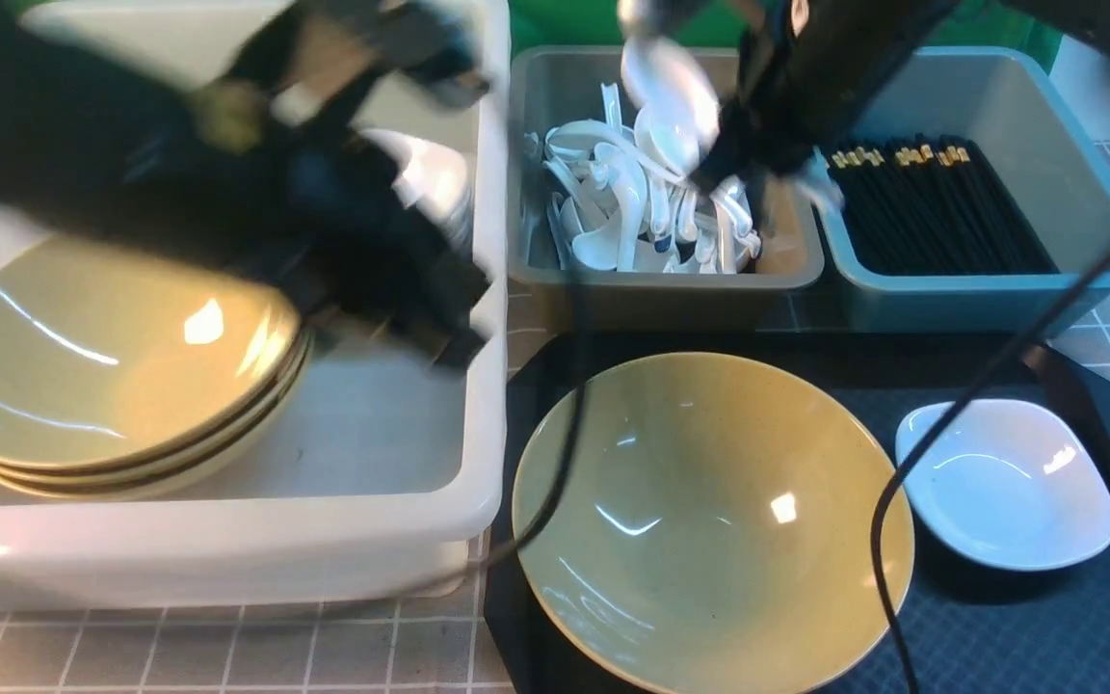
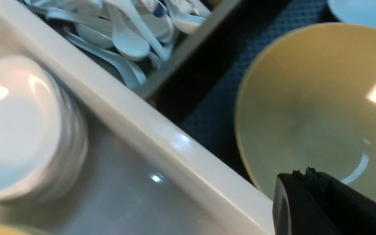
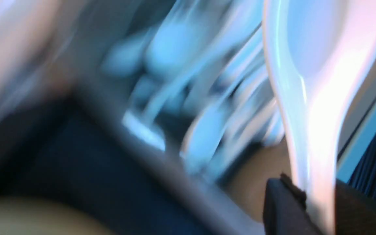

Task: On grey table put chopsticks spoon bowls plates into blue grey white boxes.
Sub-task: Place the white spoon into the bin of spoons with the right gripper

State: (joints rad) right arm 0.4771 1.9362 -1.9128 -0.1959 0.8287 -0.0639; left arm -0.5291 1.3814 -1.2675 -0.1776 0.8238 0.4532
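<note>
Spoon (image 3: pixel 308 65), white and glossy with a deep oval scoop and a smooth curved handle, is pinched by that handle between the jaws of the right gripper (image 3: pixel 318 205), scoop uppermost. It hangs above the grey box (image 1: pixel 671 284), a plain rectangular tub with rounded corners. Below it lies a loose heap of spoons (image 1: pixel 613 193) of the same make, crossing one another at all angles (a bare patch of floor shows at the box's right end).

Just beside that stands the blue box (image 1: pixel 998 299), its rim close to the grey one's, and black chopsticks (image 1: pixel 940 207) with gold ends are laid side by side across its floor.

On the other side, only a narrow gap away, is the white box (image 1: pixel 227 549), larger, with thick rolled edges. It holds a stack of wide yellow bowls (image 1: pixel 102 366) and a stack of small white bowls (image 2: pixel 15 124), with bare floor between the stacks. The left gripper (image 2: pixel 308 182) is over this box near its inner wall; its jaws look pressed together with nothing between them.

Nearer me, a wide yellow bowl (image 1: pixel 709 520) and a rounded-square white dish (image 1: pixel 1008 482) sit apart on a black tray (image 1: pixel 998 627) with a woven-looking surface. The bowl's rim is close to the white box's wall. All of it rests on the grey tiled table (image 1: pixel 227 655).
</note>
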